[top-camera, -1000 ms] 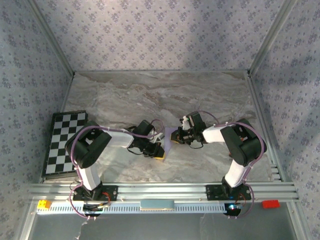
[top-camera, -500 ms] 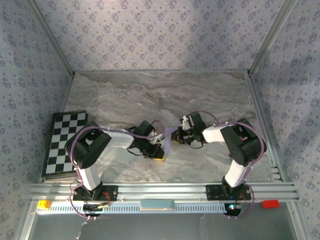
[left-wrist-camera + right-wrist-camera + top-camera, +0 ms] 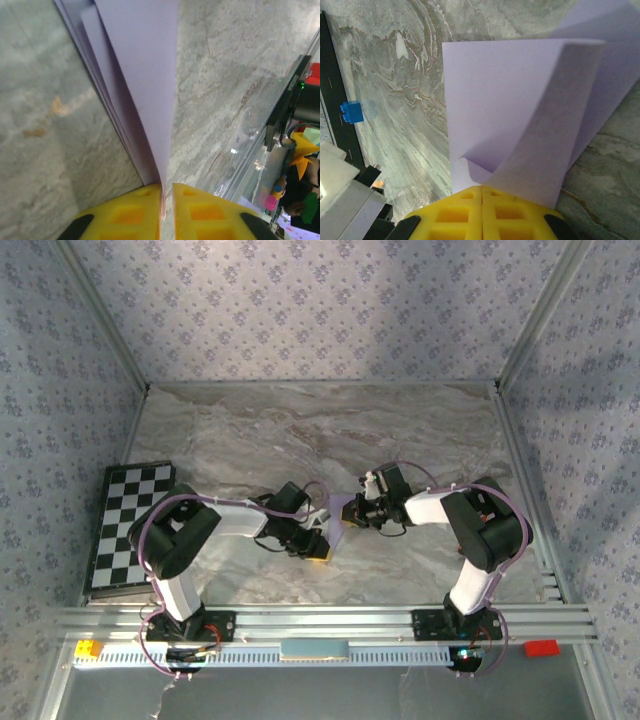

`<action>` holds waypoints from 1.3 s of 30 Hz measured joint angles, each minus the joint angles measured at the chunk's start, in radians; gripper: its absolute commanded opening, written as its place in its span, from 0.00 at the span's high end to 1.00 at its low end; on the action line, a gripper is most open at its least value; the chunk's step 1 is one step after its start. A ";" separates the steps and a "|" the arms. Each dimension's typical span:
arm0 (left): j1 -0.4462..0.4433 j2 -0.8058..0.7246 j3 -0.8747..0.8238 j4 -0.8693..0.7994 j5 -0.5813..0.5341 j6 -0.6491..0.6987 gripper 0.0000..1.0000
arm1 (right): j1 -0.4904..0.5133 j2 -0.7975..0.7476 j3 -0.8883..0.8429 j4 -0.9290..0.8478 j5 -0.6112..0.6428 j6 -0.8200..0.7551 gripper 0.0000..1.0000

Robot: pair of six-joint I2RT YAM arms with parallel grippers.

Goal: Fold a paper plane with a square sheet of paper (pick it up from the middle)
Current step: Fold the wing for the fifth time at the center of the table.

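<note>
While right jaws grip the paper (image 3: 510, 100), left jaws have parted.

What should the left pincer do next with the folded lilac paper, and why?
Probably open a little wider and back off: the left pincer has its fingers slightly apart around the edge of the folded paper, while the right pincer is shut on that paper and could hold it alone.

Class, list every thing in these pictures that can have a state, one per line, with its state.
Pale lilac square sheet of paper: partly folded, flaps loose, between both grippers.
Left gripper: slightly open, paper's edge in the gap.
Right gripper: shut on the paper.
Black-and-white chequered board: lying flat, untouched.
Small blue block: sitting apart, untouched.
</note>
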 measured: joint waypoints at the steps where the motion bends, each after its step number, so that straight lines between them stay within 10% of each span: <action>1: -0.003 -0.012 -0.005 -0.007 -0.006 -0.002 0.79 | 0.000 0.000 0.000 0.000 0.000 0.000 0.93; 15: -0.007 -0.240 -0.018 -0.032 -0.154 -0.120 0.87 | 0.000 0.000 0.002 -0.003 0.000 0.000 0.93; 39: -0.035 0.056 0.164 0.048 -0.142 -0.170 0.93 | 0.001 0.001 0.005 -0.010 0.001 0.000 0.93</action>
